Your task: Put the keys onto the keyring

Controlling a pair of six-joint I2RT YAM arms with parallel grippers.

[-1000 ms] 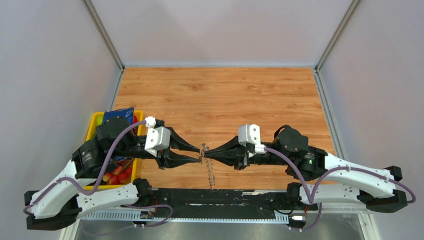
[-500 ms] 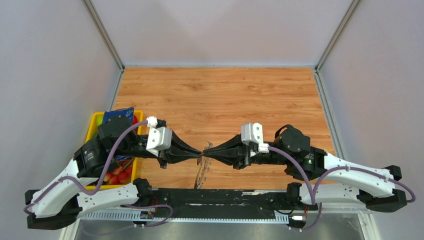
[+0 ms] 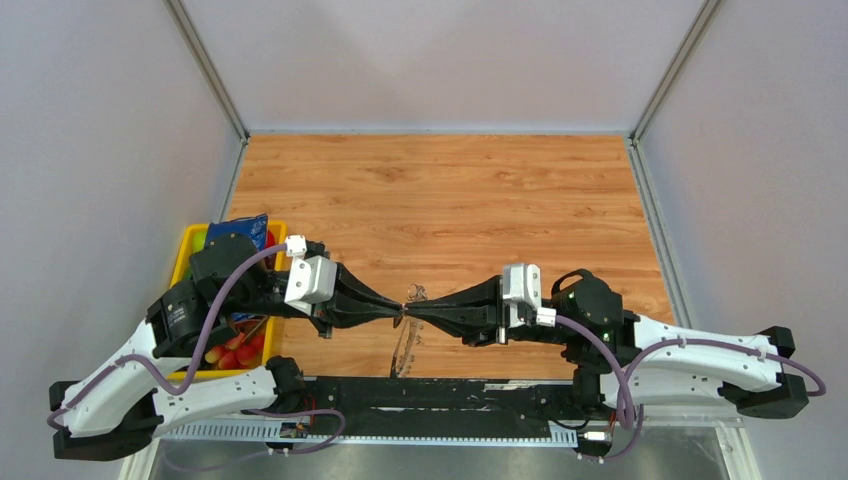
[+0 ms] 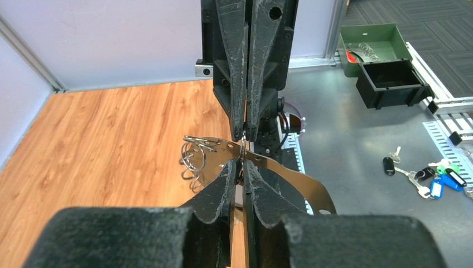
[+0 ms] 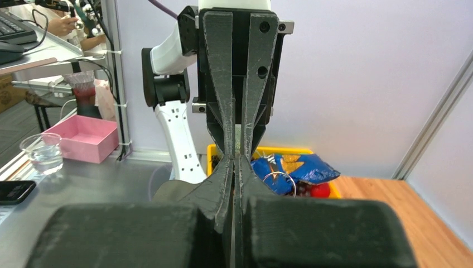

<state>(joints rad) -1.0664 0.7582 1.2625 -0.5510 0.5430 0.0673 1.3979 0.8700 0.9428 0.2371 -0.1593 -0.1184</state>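
We see the two arms meeting tip to tip high over the near middle of the wooden table (image 3: 450, 200), the left gripper (image 3: 397, 313) pointing right and the right gripper (image 3: 414, 311) pointing left, their fingertips all but touching. The keyring (image 3: 404, 345) hangs from that meeting point, tilting down towards the near edge of the table. From the left wrist we make it out as a thin, shiny metal band that curves away to the right, with a cluster of small wire rings (image 4: 194, 159) on its left part. The right jaws are pressed flat together, with the rim of the band caught at their very tip. The left jaws are drawn in to a narrow slit, and the band lies across their tips, so we read them as pinching the keyring just beside the other grip. A tiny key (image 4: 389, 165) with a black head lies well apart from all this, on the grey surface to the right in the left wrist view, next to a bunch of keys with coloured tags (image 4: 438, 181). A green box (image 4: 372, 42) and a black box (image 4: 390, 84) sit further back on that surface. A yellow bin (image 3: 190, 245) stands by the left arm, holding a blue packet (image 3: 240, 228) and some red items.
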